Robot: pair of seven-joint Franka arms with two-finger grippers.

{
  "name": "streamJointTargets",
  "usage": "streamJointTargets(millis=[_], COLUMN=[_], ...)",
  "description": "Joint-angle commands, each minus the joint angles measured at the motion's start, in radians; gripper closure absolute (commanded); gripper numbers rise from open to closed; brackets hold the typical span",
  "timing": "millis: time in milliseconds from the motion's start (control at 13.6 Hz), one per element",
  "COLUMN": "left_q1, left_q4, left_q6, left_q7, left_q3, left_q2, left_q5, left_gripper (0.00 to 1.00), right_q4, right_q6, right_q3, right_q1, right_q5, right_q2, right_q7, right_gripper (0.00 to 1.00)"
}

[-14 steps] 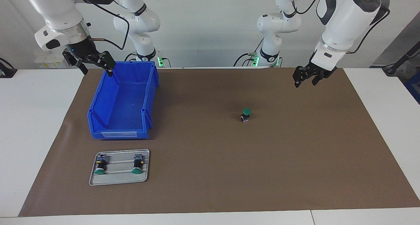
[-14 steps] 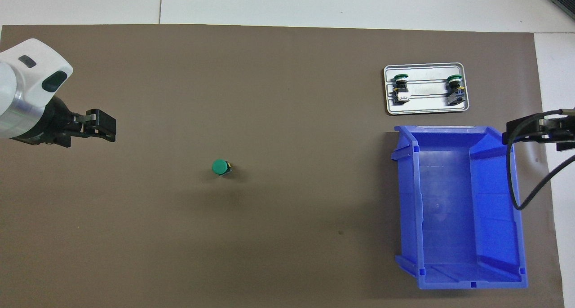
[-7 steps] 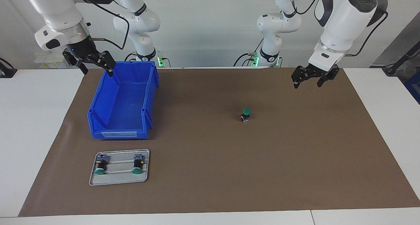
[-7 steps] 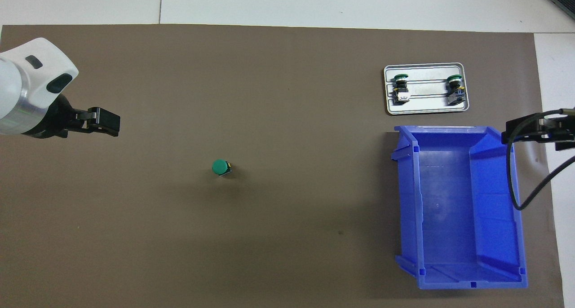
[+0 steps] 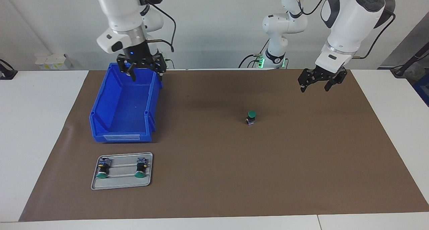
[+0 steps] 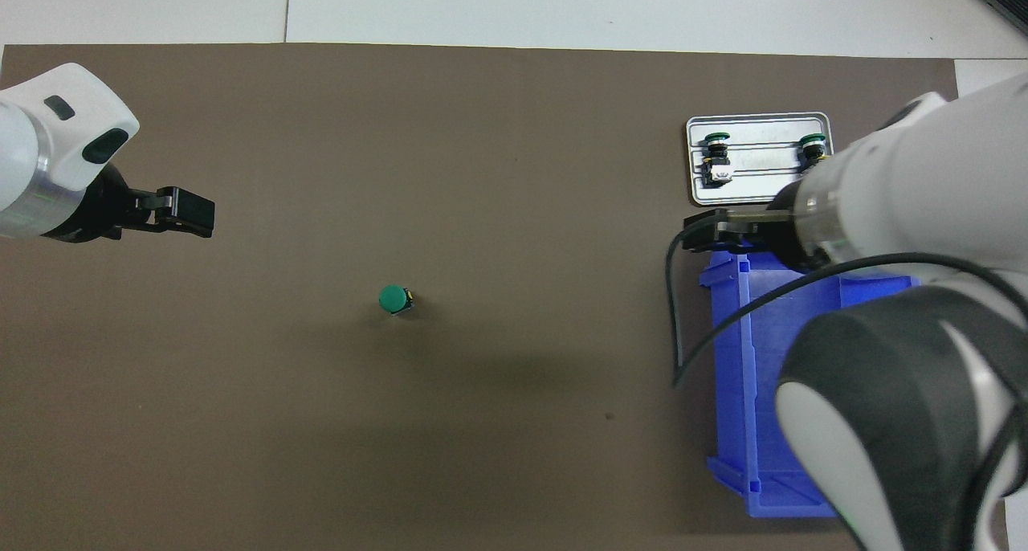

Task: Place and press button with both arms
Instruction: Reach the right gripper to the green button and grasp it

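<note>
Brown mat (image 5: 301, 176) fills most of the facing view. Blue bin (image 5: 124, 104) sits upper left, the right gripper (image 5: 143, 69) hanging over it, fingers wide, empty. Left gripper (image 5: 318, 80) hovers upper right, also spread, empty. Grey tray (image 5: 122, 183) lies lower left. Button (image 5: 251, 117) stands upright just right of centre.
</note>
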Motion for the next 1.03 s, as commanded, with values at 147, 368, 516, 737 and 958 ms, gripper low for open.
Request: streamJointTargets(millis=[147, 368, 516, 737, 958], left_q1=[0.013, 0.013, 0.015, 0.013, 0.015], left_q4=[-0.03, -0.03, -0.03, -0.03, -0.03], left_q6=[0.016, 0.016, 0.016, 0.016, 0.016], left_q7=[0.005, 0.005, 0.005, 0.005, 0.005], left_q3=[-0.001, -0.001, -0.001, -0.001, -0.001], left_q2=[-0.022, -0.022, -0.022, -0.022, -0.022], left_q5=[0.017, 0.017, 0.017, 0.017, 0.017], left_gripper=[0.0, 0.0, 0.0, 0.0, 0.0], right_q4=[-0.009, 0.023, 0.033, 0.072, 0.072], right_q6=[0.342, 0.513, 0.605, 0.731, 0.797], right_q3=[-0.003, -0.003, -0.003, 0.006, 0.006], right_q1=[0.22, 0.306, 0.355, 0.439, 0.452], right_q5=[0.013, 0.019, 0.021, 0.013, -0.002], right_q2=[0.216, 0.335, 0.396, 0.545, 0.582], right_q7=[0.194, 0.227, 0.247, 0.251, 0.245], right_gripper=[0.0, 0.0, 0.0, 0.0, 0.0])
